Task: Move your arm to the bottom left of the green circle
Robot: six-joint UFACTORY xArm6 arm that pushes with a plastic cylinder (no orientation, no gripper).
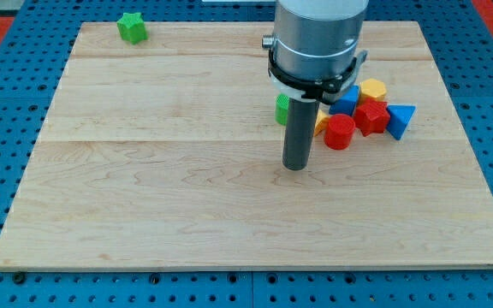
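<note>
Your tip [295, 166] sits on the wooden desk [144, 205], just below the green circle [282, 109], which peeks out from behind the rod on its left side. No tool here to spread or pinch, just the rod. To the view's right cluster a red cylinder [340, 132], red star [371, 116], blue triangle [400, 120] and yellow block [372, 88]. A green star [132, 27] sits far top left.

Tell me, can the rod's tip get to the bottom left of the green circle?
Probably yes. My tip already sits just below the green circle, with bare wooden board to the view's left and no block between them.
</note>
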